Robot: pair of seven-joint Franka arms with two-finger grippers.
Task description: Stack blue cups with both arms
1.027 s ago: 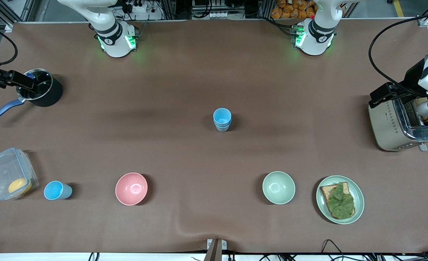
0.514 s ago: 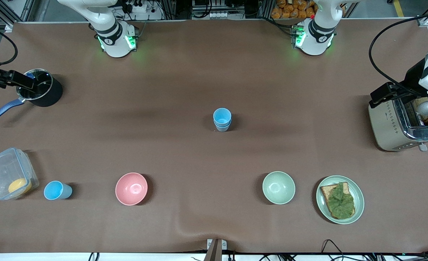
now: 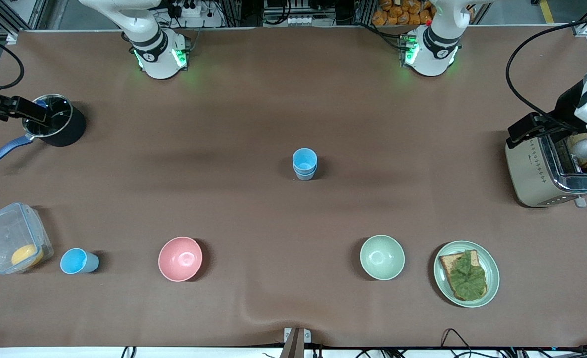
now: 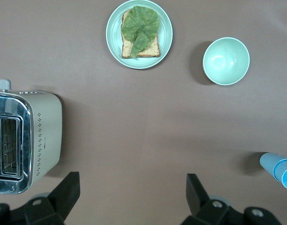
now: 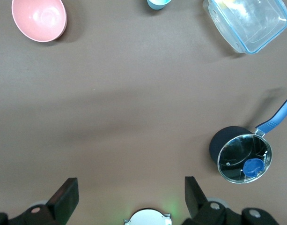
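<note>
Two blue cups [image 3: 304, 164] stand nested in one stack at the table's middle; the stack also shows at the edge of the left wrist view [image 4: 278, 169]. A third blue cup [image 3: 78, 261] stands alone beside the plastic box, nearer the front camera at the right arm's end; its edge shows in the right wrist view [image 5: 157, 3]. My left gripper [image 4: 132, 187] is open and empty, held high beside the toaster [image 3: 527, 128]. My right gripper [image 5: 131, 190] is open and empty, held high by the saucepan [image 3: 11, 109]. Both are well away from the cups.
A pink bowl [image 3: 180, 258] and a pale green bowl [image 3: 382, 257] sit near the front camera. A plate with toast and a leaf [image 3: 466, 273] lies beside the green bowl. A toaster [image 3: 547, 174], a black saucepan [image 3: 57, 122] and a clear box [image 3: 12, 238] stand at the table's ends.
</note>
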